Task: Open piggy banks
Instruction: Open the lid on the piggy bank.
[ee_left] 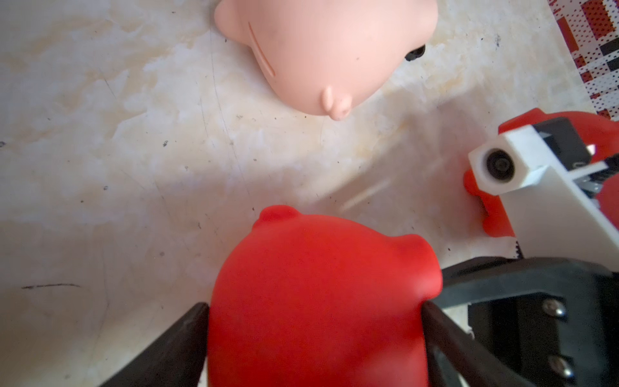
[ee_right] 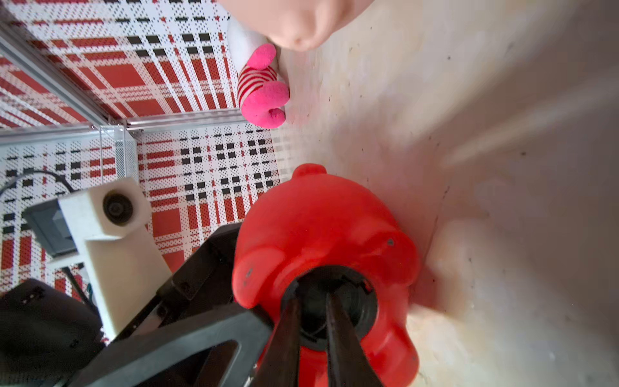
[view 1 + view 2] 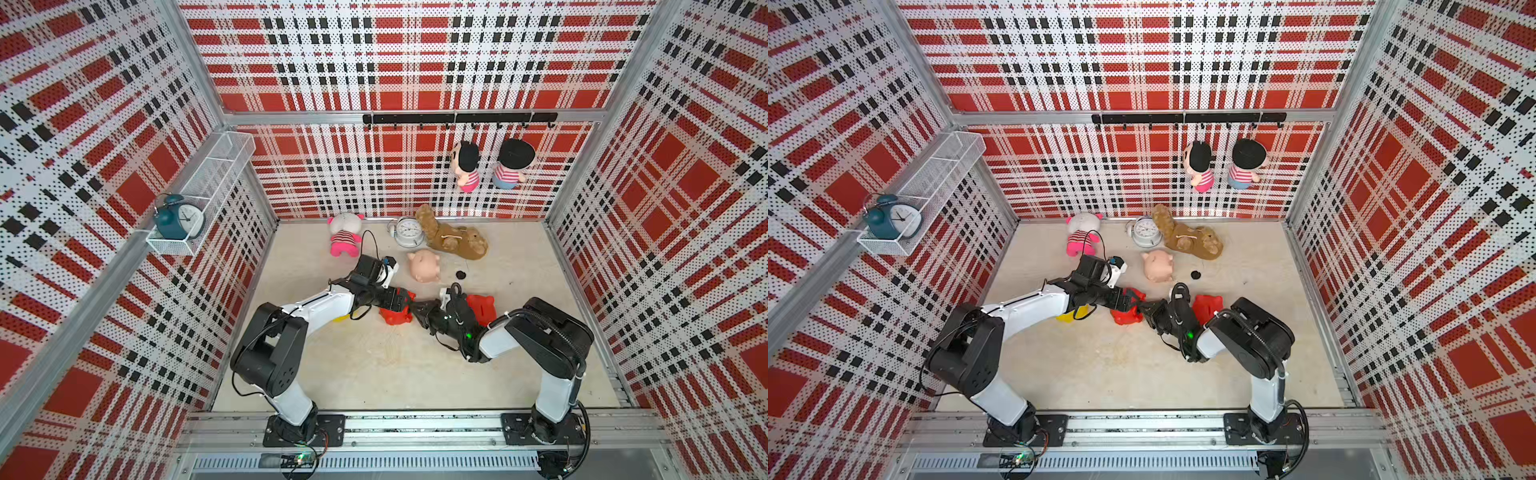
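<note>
The red piggy bank (image 3: 395, 318) is at mid-table, clamped across its body by the left gripper (image 1: 313, 305), whose jaws stand wide with a finger on each flank. Its belly is turned to the right gripper (image 2: 313, 300), which is nearly closed, its fingers slightly apart at the black plug (image 2: 356, 301) seated in the belly hole.

A second red piggy bank (image 3: 480, 305) stands just behind the right wrist, and a yellow piggy bank (image 3: 1066, 316) peeks out from under the left forearm. Farther back lies the pale pink piggy bank (image 3: 424, 266), with a loose black plug (image 3: 460, 274) just beside it. Along the back wall are a striped plush toy (image 3: 345, 239), a white alarm clock (image 3: 409, 232) and a brown plush dog (image 3: 453, 241), the dog touching the clock.

A wire basket (image 3: 216, 166) hangs on the left wall and holds a teal alarm clock (image 3: 178, 216) at its near end.

Both arms reach in from the front rail and meet at the centre. The left forearm slants in from the left. The right elbow is raised, with the forearm angled down toward the pig.
</note>
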Controlling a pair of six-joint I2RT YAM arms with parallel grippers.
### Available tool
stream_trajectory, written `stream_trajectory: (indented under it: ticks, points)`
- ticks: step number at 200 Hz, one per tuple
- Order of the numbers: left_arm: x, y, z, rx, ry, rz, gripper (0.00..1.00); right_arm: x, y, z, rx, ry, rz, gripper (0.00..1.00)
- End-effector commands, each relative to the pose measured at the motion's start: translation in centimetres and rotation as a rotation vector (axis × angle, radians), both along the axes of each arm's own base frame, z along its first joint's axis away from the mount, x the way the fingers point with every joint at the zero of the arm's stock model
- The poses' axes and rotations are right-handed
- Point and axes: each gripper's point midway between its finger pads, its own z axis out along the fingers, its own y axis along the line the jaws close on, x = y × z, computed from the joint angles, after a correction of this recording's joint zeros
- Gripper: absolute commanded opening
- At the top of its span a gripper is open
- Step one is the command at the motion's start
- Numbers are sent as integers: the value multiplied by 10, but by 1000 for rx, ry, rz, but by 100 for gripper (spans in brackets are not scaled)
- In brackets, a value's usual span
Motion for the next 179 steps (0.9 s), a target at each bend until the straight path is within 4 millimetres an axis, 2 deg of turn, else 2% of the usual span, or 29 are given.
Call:
stream_trajectory:
  ticks: [1,41,80,143,179]
  points:
    - [-55,2,-46,58,226,-65,94,7,16,10,127,38,-35,18]
    - [-56,1,-46,53,229,-69,94,4,31,7,185,70,-29,18]
    - [-56,1,-46,52,228,-69,94,8,31,6,197,60,-54,0]
    - [-51,5,-46,50,226,-53,94,9,18,11,151,-78,-42,0]
    - [-51,7,-48,55,232,-46,94,9,11,15,54,-150,-35,0]
